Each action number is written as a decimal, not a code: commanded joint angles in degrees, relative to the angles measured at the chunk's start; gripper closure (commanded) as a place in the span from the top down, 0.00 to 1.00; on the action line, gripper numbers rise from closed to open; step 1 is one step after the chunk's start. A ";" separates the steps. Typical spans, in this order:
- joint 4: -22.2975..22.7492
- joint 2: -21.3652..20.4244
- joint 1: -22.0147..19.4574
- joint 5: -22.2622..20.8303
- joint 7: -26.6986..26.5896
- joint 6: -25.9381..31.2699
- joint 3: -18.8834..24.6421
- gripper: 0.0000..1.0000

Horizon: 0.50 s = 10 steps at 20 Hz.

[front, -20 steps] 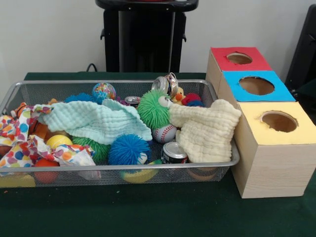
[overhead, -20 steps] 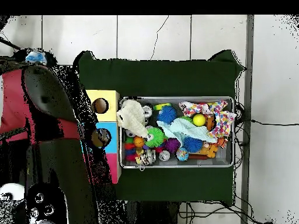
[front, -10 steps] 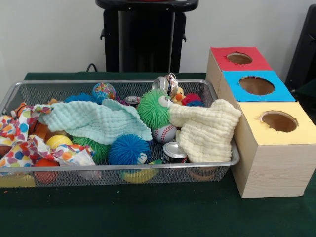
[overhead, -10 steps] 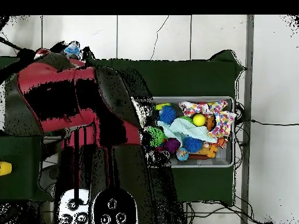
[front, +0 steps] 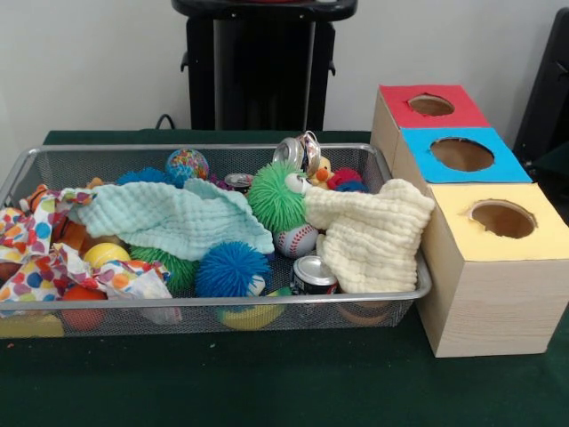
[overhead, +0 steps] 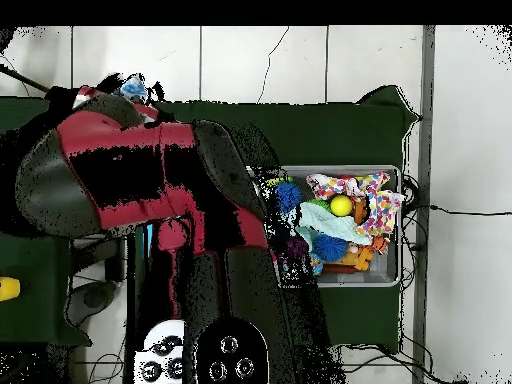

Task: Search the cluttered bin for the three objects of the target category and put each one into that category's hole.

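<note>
Across the middle and left of the front view, the bin [front: 213, 302] of silver mesh stands on the green table [front: 267, 382], full of toys. No crushed clear bottle can be made out among them. A mint cloth [front: 169, 218] lies over the left part and a cream cloth [front: 369, 236] hangs over the right end, with a green spiky ball [front: 274, 196], a blue spiky ball [front: 231, 267], a baseball [front: 296, 240] and a silver can [front: 313, 272] between. Just right of the bin stand the red box [front: 427, 105], the blue box [front: 460, 156] and the yellow box [front: 502, 222]. The red and black arm [overhead: 150, 190] covers the left half of the overhead view; whether the gripper is open or closed cannot be told.
</note>
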 commanded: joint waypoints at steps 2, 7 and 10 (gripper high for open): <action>7.60 0.87 -0.09 -4.58 -11.24 1.27 6.24 0.00; 7.21 0.97 0.20 -5.28 -10.01 1.62 6.32 0.00; 7.65 0.67 -0.07 -5.77 -10.07 1.44 6.84 0.00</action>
